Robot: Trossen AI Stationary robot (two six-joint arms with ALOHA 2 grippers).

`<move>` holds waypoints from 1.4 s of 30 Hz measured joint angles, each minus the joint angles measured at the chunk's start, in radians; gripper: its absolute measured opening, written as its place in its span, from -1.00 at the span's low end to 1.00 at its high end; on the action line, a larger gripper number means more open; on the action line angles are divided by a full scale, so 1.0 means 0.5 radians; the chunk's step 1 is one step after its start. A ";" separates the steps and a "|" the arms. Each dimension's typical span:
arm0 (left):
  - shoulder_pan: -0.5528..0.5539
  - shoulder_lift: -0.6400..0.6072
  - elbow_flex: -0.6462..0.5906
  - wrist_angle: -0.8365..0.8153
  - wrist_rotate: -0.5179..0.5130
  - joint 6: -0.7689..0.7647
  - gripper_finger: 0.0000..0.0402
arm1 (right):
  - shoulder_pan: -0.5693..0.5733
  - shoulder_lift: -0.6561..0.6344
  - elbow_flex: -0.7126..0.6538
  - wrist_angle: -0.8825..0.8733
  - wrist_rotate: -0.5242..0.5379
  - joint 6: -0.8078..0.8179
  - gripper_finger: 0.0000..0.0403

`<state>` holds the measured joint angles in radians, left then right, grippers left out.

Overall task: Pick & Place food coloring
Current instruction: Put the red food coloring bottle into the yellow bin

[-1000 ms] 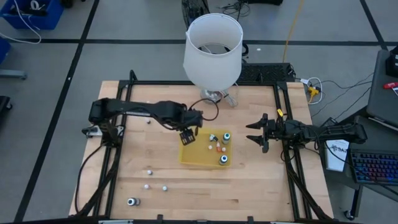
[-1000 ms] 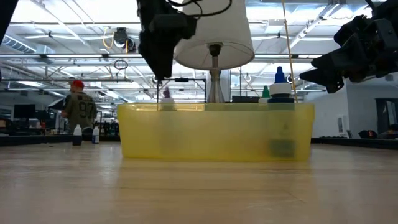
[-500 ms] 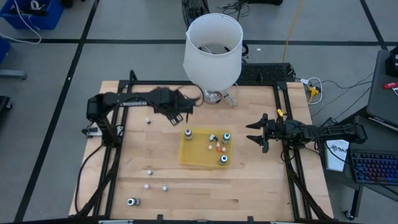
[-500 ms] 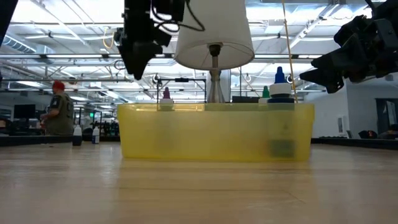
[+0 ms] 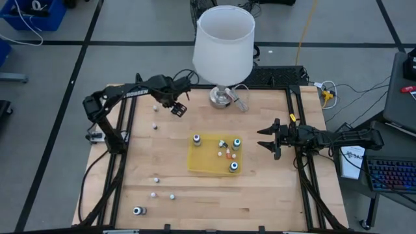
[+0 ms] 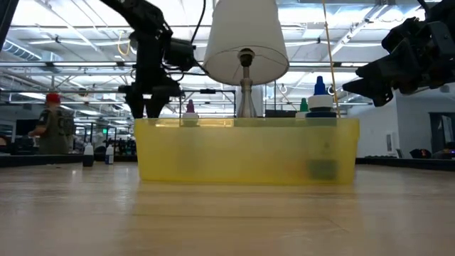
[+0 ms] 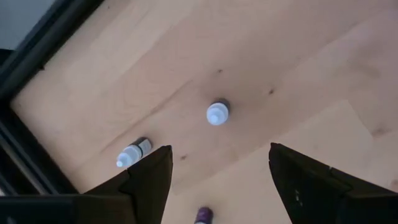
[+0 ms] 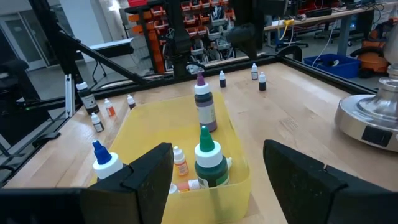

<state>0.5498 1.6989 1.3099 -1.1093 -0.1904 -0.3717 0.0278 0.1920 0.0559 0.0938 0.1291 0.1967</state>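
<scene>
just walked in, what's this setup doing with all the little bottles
A two-armed robot is collecting food coloring bottles into the yellow tray, which already holds several. The left tool hangs open and empty over the table's far left corner, above loose bottles standing there. The right tool waits open beside the tray. More bottles sit near the front left.

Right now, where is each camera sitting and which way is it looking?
High view: above, looking straight down; both arms show around the yellow tray.
Low view: at table height, looking level at the tray; the left gripper hangs behind it.
Left wrist view: looks down at loose food coloring bottles; its own open fingers frame them.
Right wrist view: looks across the tray from beside it; the right gripper shows open.
High and right wrist views share the lamp base.
</scene>
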 joint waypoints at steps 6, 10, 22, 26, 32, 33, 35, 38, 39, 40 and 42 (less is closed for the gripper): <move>0.024 -0.001 -0.126 0.081 0.014 -0.001 0.29 | 0.000 0.000 0.000 0.000 0.000 0.000 0.18; 0.022 -0.001 -0.176 0.091 0.014 0.004 0.33 | 0.000 0.000 0.000 0.000 0.000 0.000 0.18; 0.024 -0.001 -0.334 0.391 0.021 0.061 0.27 | 0.000 0.000 0.000 0.000 0.000 0.000 0.18; 0.024 -0.001 -0.396 0.525 0.019 0.077 0.29 | 0.000 0.000 0.000 0.000 0.000 0.000 0.18; 0.025 -0.001 -0.495 0.667 0.014 0.078 0.31 | 0.000 0.000 0.000 0.000 0.000 0.000 0.18; 0.025 -0.001 -0.510 0.686 0.013 0.078 0.31 | 0.000 0.000 0.000 0.000 0.000 0.000 0.18; 0.025 -0.001 -0.543 0.730 0.013 0.078 0.29 | 0.000 0.000 0.000 0.000 0.000 0.000 0.18; 0.025 -0.001 -0.587 0.797 0.012 0.078 0.26 | 0.000 0.000 0.000 0.000 0.000 0.000 0.18; 0.025 -0.001 -0.599 0.814 0.012 0.079 0.25 | 0.000 0.000 0.000 0.000 0.000 0.000 0.18; 0.025 -0.001 -0.606 0.824 0.009 0.085 0.25 | 0.000 0.000 0.000 0.000 0.000 0.000 0.18; 0.025 -0.001 -0.608 0.833 -0.019 0.093 0.23 | 0.000 0.000 0.000 0.000 0.000 0.000 0.18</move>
<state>0.5625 1.6985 1.0061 -0.6927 -0.1999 -0.3253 0.0280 0.1920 0.0559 0.0937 0.1291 0.1967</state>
